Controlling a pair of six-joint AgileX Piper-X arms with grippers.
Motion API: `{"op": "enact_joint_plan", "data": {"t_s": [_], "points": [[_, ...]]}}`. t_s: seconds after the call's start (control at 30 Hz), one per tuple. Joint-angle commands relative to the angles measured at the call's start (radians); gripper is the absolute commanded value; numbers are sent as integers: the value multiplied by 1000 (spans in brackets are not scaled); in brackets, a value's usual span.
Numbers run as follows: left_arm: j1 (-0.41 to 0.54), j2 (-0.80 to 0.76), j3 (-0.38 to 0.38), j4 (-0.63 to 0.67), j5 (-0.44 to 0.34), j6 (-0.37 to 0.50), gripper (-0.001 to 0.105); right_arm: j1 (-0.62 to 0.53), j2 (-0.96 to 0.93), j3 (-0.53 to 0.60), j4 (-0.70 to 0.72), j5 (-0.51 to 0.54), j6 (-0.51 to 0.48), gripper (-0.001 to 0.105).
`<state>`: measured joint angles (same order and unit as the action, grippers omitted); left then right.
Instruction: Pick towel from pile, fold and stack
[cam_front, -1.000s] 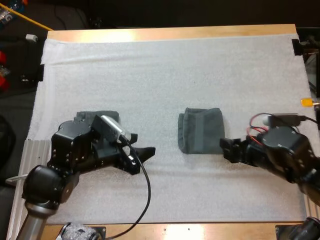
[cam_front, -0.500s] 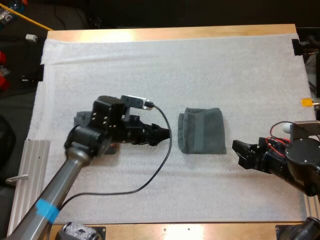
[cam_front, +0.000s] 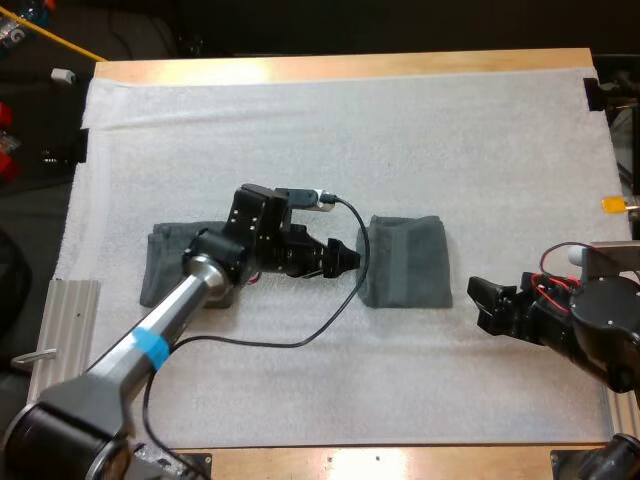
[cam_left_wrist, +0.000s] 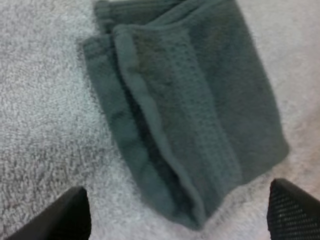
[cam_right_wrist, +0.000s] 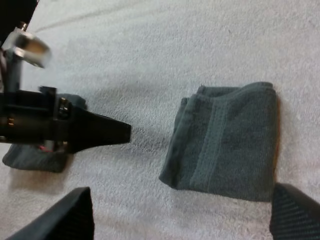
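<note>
Seen from above, the folded towel (cam_front: 405, 262) lies flat on the white mat (cam_front: 400, 130), a little to 3 o'clock from the middle of the mat. It is dark grey-green, and its layered edges show on the side at 9 o'clock. The left gripper (cam_front: 345, 258) reaches across the mat from 8 o'clock and its tip is just beside this layered side, near it, but I cannot tell if it touches. In the left wrist view its two black fingers (cam_left_wrist: 75, 215) are spread wide, one on each side of the near end of the folded towel, and they are clear of the cloth. The other towel (cam_front: 160, 272) lies at 9 o'clock from the folded towel, well apart from it, and the left arm passes over a part of it. It looks rather flat, with a thicker edge on its far side. The right gripper (cam_front: 483, 300) is over the mat at about 4 o'clock from the folded towel, near its corner but apart from it. Its fingers (cam_right_wrist: 60, 215) are also spread, and they hold nothing. The wooden table (cam_front: 330, 68) shows as a strip beyond the mat at 12 o'clock.
</note>
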<state>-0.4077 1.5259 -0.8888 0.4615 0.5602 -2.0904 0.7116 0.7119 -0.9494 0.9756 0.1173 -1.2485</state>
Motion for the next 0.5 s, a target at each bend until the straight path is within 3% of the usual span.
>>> {"op": "enact_joint_plan", "data": {"t_s": [0.0,0.33,0.47], "points": [[-5,17,-1,-17,-10,-17,70,1,-7,-7,3,6,-13,70],[-5,156,-1,-121,-1,-84,70,1,-7,-7,3,39,-18,70],[-5,199,-3,-155,44,-119,70,1,-7,-7,3,44,-50,70]]}}
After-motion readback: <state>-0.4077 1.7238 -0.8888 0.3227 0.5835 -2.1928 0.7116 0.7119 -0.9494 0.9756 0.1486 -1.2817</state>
